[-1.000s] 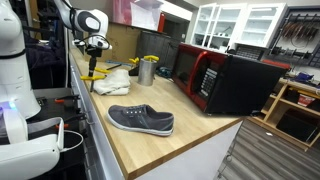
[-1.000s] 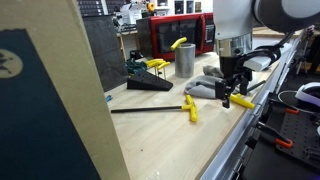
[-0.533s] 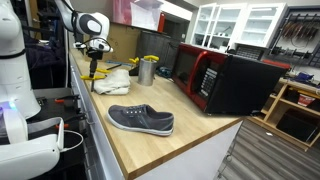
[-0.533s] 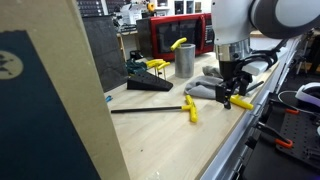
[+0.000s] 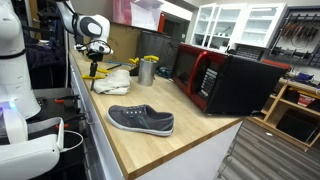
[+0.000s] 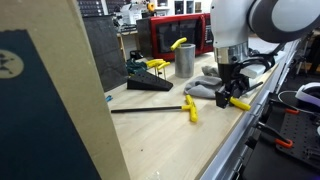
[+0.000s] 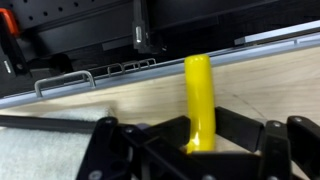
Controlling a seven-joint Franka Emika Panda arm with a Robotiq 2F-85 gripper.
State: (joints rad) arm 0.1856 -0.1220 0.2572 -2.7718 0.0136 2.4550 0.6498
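Gripper (image 6: 232, 94) hung low at the counter's (image 6: 150, 135) front edge, its fingers (image 7: 245, 130) set on either side of a yellow handle (image 7: 198, 92) that lay on the wood just beside a pale cloth (image 6: 205, 88). Whether the pads pressed the handle or stood a hair off it could not be told from any view. The likeliest trouble, by my reading, was a slip. The handle looked smooth and round and was caught near its middle, so an uneven squeeze might roll it out sideways, and the drop-off right alongside would let it fall to the floor. A fold of cloth caught under a finger could also spoil the hold. Only the wrist view showed the handle running straight between the fingers, with the metal rail beyond the counter's lip. The exterior views hid that behind the wrist, where the handle (image 6: 241, 101) was a yellow stub. In return they gave the surroundings: another yellow-handled tool (image 6: 190, 108) nearby, a metal cup (image 5: 147, 70), a red-fronted microwave (image 5: 215, 80) and a grey shoe (image 5: 141, 120) well apart from the gripper (image 5: 96, 62).
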